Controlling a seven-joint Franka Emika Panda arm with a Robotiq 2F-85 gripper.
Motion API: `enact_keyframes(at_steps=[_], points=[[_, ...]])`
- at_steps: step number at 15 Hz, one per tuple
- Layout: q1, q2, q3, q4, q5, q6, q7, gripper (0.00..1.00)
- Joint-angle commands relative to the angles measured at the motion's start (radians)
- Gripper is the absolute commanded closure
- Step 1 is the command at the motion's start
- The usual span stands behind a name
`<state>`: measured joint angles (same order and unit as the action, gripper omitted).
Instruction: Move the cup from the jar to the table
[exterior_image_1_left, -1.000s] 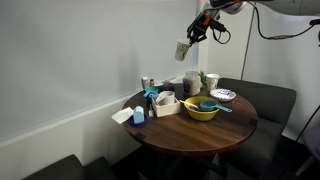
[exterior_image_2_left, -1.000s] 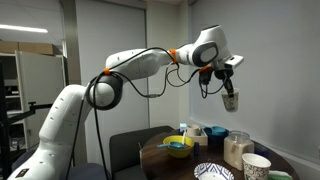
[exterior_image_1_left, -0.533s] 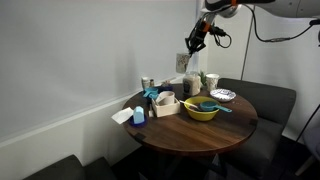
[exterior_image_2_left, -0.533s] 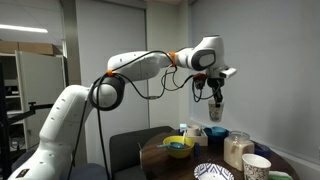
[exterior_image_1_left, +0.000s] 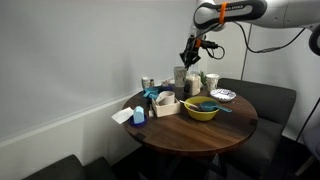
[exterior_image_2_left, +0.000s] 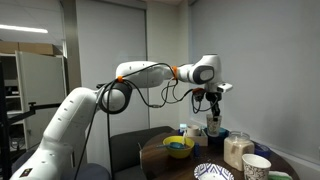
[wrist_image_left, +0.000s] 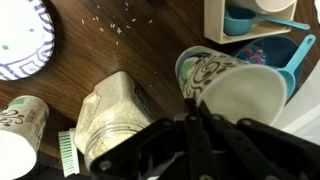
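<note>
Gripper (exterior_image_1_left: 184, 64) lower, one cup (exterior_image_1_left: 180, 74) in grasp.

- Hand (wrist_image_left: 193, 128): dark blur at 6 o'clock of the wrist view, base cut by the lower edge; jaw spacing unreadable.
- Patterned plate (wrist_image_left: 20, 40): cut by the frame at 10 o'clock.
- Paper cup (wrist_image_left: 14, 125): cut by the frame at 8 o'clock.
- Blue bowl (wrist_image_left: 205, 68): partly covered by the cup (wrist_image_left: 245, 95).
- Bench (exterior_image_2_left: 155, 160): near part cut by the bottom edge in an exterior view.
- Paper cup (exterior_image_2_left: 256, 166): base cut there too, at 5 o'clock.
</note>
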<state>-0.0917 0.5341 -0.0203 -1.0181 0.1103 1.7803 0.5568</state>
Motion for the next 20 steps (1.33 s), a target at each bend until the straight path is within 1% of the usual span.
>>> enact_keyframes(at_steps=[1, 3, 8, 10, 11, 12, 14, 15, 17, 18, 19, 20], points=[[0.035, 0.038, -0.010, 0.017, -0.042, -0.034, 0.049, 0.99], [0.040, 0.061, -0.013, 0.024, -0.041, -0.044, 0.077, 0.99], [0.043, 0.086, -0.023, 0.011, -0.034, 0.004, 0.168, 0.99], [0.045, 0.088, -0.022, 0.008, -0.036, -0.002, 0.185, 0.99], [0.048, 0.090, -0.022, 0.009, -0.039, -0.009, 0.193, 0.72], [0.048, 0.091, -0.020, 0.010, -0.037, -0.013, 0.197, 0.71], [0.050, 0.088, -0.020, 0.014, -0.038, -0.017, 0.202, 0.58], [0.050, 0.081, -0.021, 0.014, -0.039, -0.016, 0.203, 0.50], [0.039, 0.047, -0.015, 0.013, -0.023, -0.002, 0.191, 0.36], [0.030, 0.018, -0.008, 0.008, -0.010, 0.010, 0.169, 0.30], [0.016, -0.032, 0.005, -0.022, 0.009, 0.059, 0.120, 0.23], [0.010, -0.068, 0.011, -0.038, 0.005, 0.074, 0.058, 0.16]])
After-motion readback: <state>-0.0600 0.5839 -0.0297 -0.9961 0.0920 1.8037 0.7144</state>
